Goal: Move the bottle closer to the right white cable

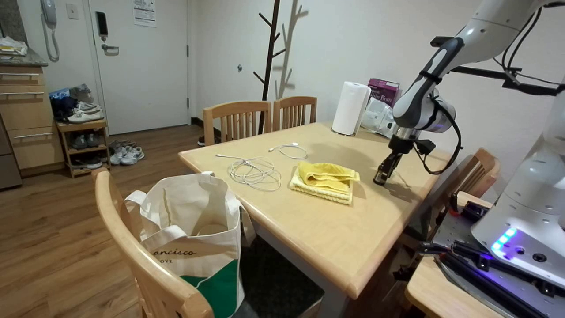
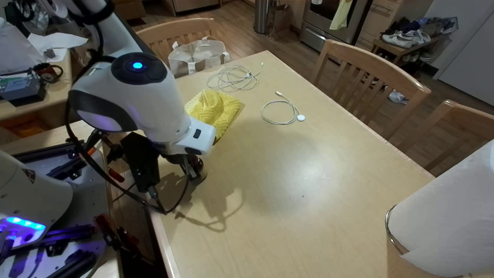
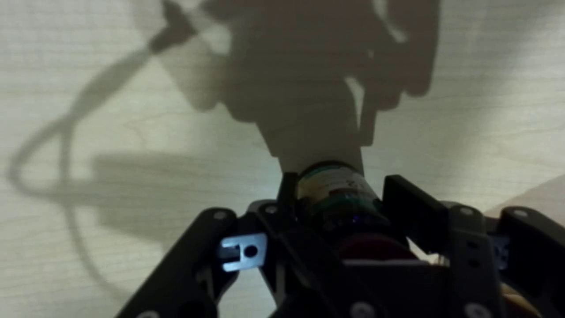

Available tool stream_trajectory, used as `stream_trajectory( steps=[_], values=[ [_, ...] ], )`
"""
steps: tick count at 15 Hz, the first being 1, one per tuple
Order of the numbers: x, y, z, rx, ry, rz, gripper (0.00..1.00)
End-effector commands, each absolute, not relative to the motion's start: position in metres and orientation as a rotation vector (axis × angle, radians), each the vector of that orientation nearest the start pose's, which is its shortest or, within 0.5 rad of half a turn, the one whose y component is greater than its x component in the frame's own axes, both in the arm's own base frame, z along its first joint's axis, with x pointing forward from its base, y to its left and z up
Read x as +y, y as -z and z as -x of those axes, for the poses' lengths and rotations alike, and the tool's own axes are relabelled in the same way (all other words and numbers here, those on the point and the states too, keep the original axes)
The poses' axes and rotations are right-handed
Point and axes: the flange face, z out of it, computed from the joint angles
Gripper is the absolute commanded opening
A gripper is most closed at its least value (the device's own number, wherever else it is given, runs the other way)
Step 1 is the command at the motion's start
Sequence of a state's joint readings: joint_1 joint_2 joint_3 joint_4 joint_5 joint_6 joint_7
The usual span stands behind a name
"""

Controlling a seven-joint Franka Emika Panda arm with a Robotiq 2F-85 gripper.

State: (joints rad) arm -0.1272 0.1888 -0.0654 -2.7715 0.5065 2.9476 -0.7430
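The small dark bottle (image 3: pixel 337 187) with a label and reddish-dark cap is between my gripper's two fingers (image 3: pixel 340 179) in the wrist view. Both fingers appear to press on its sides. It is upright, and its brown base shows under the gripper in an exterior view (image 2: pixel 199 170). Its base is at or just above the tabletop; I cannot tell if it touches. My gripper (image 1: pixel 386 166) is near the robot-side table edge. The right white cable (image 2: pixel 301 117) is a small loop with a round white end, well away from the bottle; it also shows in an exterior view (image 1: pixel 295 144).
A larger white cable coil (image 1: pixel 249 162) lies left of the small one. A folded yellow cloth (image 1: pixel 324 181) lies between my gripper and the coil. A paper-towel roll (image 1: pixel 351 108) and a bag stand at the wall end. Chairs (image 2: pixel 370 77) line the table.
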Motion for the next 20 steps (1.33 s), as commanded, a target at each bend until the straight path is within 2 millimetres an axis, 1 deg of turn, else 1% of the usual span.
stream_trajectory(
  steps=[1, 3, 5, 7, 9, 12, 14, 16, 18, 19, 20],
  values=[
    [-0.113, -0.154, -0.354, -0.061, 0.044, 3.108, 0.28],
    [-0.114, -0.163, -0.357, -0.065, 0.051, 3.119, 0.28],
    [-0.109, -0.169, -0.359, -0.088, 0.065, 3.136, 0.28],
    [-0.1, -0.173, -0.367, -0.126, 0.073, 3.156, 0.28],
    [-0.088, -0.179, -0.38, -0.177, 0.088, 3.175, 0.28],
    [-0.072, -0.192, -0.404, -0.204, 0.107, 3.187, 0.28],
    [-0.06, -0.206, -0.421, -0.176, 0.068, 3.18, 0.28],
    [-0.046, -0.227, -0.441, -0.162, 0.043, 3.172, 0.28],
    [-0.034, -0.248, -0.466, -0.152, 0.011, 3.168, 0.28],
    [-0.028, -0.236, -0.476, -0.148, -0.007, 3.165, 0.28],
    [-0.024, -0.238, -0.487, -0.146, -0.012, 3.168, 0.28]
  ],
)
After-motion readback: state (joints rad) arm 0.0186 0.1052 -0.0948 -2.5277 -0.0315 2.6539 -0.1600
